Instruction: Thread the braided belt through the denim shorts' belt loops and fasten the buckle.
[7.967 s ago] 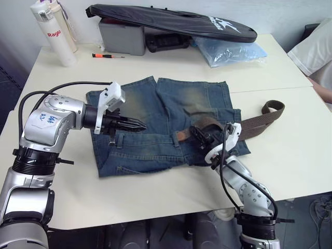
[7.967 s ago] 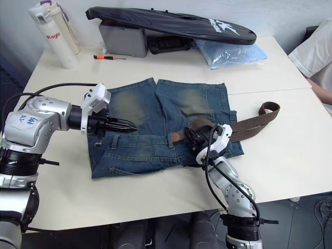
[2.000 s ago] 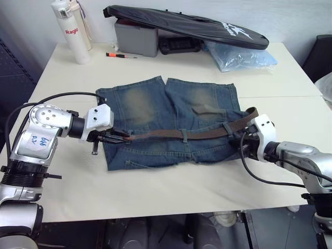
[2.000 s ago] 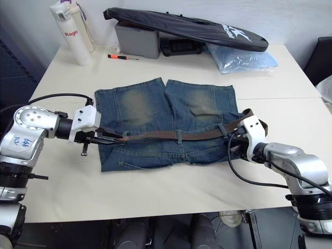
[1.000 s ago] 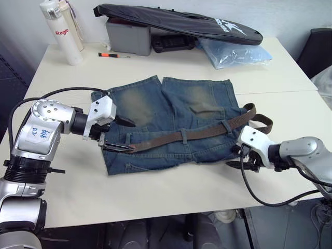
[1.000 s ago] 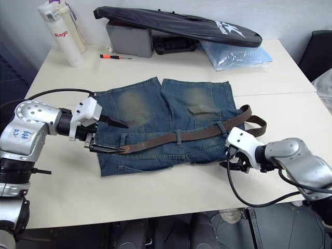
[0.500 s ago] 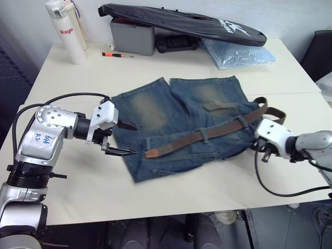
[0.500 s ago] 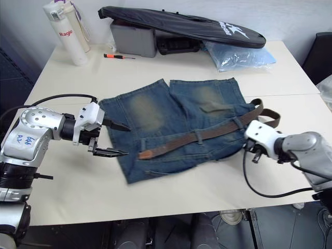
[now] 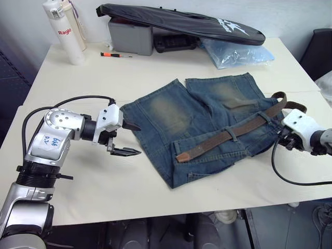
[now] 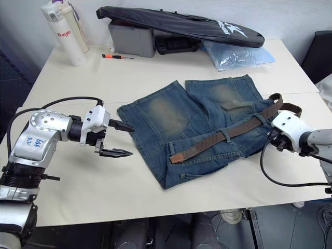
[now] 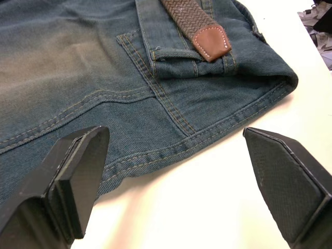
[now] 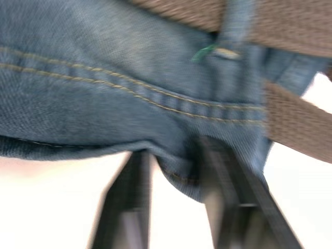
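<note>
The shorts (image 9: pixel 218 122) have slid toward mid-right with the right gripper (image 12: pixel 174 171) opening at their waistband, while the left gripper (image 9: pixel 127 139), released at centre-left, has lost the belt (image 9: pixel 228 136) tip, so threading has stalled.

Bright even light; right wrist view blurred.

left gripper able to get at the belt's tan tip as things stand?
Probably yes. The left gripper is open beside the denim shorts, and the tan tip of the braided belt lies uncovered on the waistband with nothing between.
</note>
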`<act>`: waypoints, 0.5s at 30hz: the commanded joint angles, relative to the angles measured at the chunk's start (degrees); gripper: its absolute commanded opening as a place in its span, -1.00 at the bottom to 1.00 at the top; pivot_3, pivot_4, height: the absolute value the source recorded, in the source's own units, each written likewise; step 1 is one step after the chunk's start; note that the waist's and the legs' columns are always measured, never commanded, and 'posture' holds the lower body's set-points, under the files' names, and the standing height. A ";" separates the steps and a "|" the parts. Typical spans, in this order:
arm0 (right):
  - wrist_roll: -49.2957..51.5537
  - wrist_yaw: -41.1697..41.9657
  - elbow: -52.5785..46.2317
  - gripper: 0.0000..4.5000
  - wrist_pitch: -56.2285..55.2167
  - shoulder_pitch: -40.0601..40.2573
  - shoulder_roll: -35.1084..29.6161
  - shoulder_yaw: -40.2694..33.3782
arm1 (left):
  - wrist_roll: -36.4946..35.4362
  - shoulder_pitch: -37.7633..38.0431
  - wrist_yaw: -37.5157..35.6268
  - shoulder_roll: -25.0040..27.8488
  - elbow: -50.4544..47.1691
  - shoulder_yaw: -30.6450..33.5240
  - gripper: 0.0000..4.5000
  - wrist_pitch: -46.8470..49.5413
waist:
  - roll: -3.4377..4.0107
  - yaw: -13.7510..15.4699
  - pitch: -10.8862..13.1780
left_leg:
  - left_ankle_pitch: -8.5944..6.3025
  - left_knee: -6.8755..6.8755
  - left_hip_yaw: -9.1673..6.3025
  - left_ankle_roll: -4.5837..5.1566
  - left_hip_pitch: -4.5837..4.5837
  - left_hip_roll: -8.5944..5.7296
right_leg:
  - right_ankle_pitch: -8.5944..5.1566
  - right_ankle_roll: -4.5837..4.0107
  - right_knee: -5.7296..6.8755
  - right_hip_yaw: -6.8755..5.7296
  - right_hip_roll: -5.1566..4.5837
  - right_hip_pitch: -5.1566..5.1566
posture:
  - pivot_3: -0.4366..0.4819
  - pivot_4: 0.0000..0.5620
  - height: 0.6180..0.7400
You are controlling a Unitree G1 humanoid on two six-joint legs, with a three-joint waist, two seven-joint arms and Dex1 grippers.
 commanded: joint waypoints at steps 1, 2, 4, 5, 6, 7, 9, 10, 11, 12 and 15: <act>7.39 3.16 -8.51 0.62 10.38 0.06 -2.23 -9.42 | 0.14 -1.33 -0.20 -0.50 0.10 -0.11 1.00 -1.24 | 0.00 -0.07 0.00 | 0.00 0.00 0.00 0.00 0.00 0.00 | 0.00 0.00 0.00 0.00 0.00 0.00 | -0.05 -0.47 1.00; 10.29 3.69 -10.50 0.81 14.93 0.14 -1.74 -11.88 | 0.09 -1.51 -0.28 -0.75 0.31 -0.25 1.00 -1.29 | 0.00 -0.11 0.00 | 0.00 0.00 0.00 0.00 0.00 0.00 | 0.00 0.00 0.00 0.00 0.00 0.00 | -0.05 -0.47 1.00; 16.16 5.20 -15.08 0.99 23.63 1.42 -1.31 -16.89 | 0.00 -1.84 -0.54 -1.24 0.64 -0.56 1.00 -1.44 | 0.00 0.03 0.00 | 0.00 0.00 0.00 0.00 0.00 0.00 | 0.00 0.00 0.00 0.00 0.00 0.00 | -0.05 -0.47 1.00; 19.78 5.31 -17.76 0.99 28.57 1.70 -0.15 -20.04 | 0.04 -2.08 -0.69 -1.59 0.95 -0.75 1.00 -1.57 | 0.00 0.06 0.00 | 0.00 0.00 -0.01 0.00 0.00 0.01 | 0.00 0.00 0.00 0.00 0.00 0.00 | -0.05 -0.47 1.00; 23.28 5.18 -20.33 0.99 33.49 2.00 1.14 -22.99 | 0.07 -2.36 -0.78 -1.96 1.33 -0.94 1.00 -1.75 | 0.00 0.11 0.00 | 0.00 -0.01 -0.01 0.00 0.00 0.01 | 0.00 0.00 0.00 0.00 0.00 0.00 | -0.05 -0.47 1.00; 26.43 5.09 -23.32 0.99 37.87 2.84 2.25 -25.55 | 0.12 -2.64 -0.87 -2.32 1.78 -1.14 1.00 -1.95 | 0.00 0.13 0.00 | 0.00 0.00 -0.02 0.00 0.00 0.01 | 0.00 0.00 0.01 0.00 0.00 0.00 | -0.05 -0.47 1.00; 33.00 4.95 -31.34 0.99 46.17 5.69 5.31 -30.48 | 0.25 -3.22 -1.33 -3.18 2.73 -1.68 1.00 -2.43 | -0.01 0.39 0.00 | 0.00 0.03 -0.05 0.00 -0.01 0.01 | 0.00 -0.01 0.02 -0.01 0.00 0.01 | -0.05 -0.47 1.00; 36.66 4.86 -35.39 0.99 50.67 6.91 7.29 -32.78 | 0.32 -3.44 -1.65 -3.59 3.13 -2.00 1.00 -2.71 | -0.01 0.41 0.00 | 0.00 0.03 -0.08 0.00 0.00 0.01 | 0.00 -0.01 0.02 -0.02 0.00 0.03 | -0.05 -0.47 1.00; 40.50 4.58 -39.56 0.99 55.39 7.69 10.09 -35.24 | 0.46 -3.68 -1.89 -4.06 3.57 -2.33 1.00 -3.04 | -0.01 0.44 0.00 | 0.00 0.03 -0.08 0.00 0.00 0.01 | 0.00 -0.01 0.03 -0.01 0.00 0.02 | -0.05 -0.47 1.00; 43.79 3.71 -42.53 0.99 58.58 8.47 12.92 -37.52 | 0.62 -3.87 -2.02 -4.51 3.95 -2.56 1.00 -3.31 | -0.02 0.40 -0.01 | 0.00 0.03 -0.09 0.00 -0.01 0.01 | 0.00 -0.01 0.02 -0.02 0.00 0.02 | -0.05 -0.47 1.00; 46.93 -5.12 -50.45 0.99 60.93 10.24 23.78 -41.10 | 0.81 -4.22 -2.08 -5.57 4.78 -3.04 1.00 -3.90 | -0.04 0.34 -0.02 | -0.01 0.06 -0.09 0.01 -0.01 0.01 | 0.02 -0.02 0.05 0.01 0.00 0.03 | -0.05 -0.47 1.00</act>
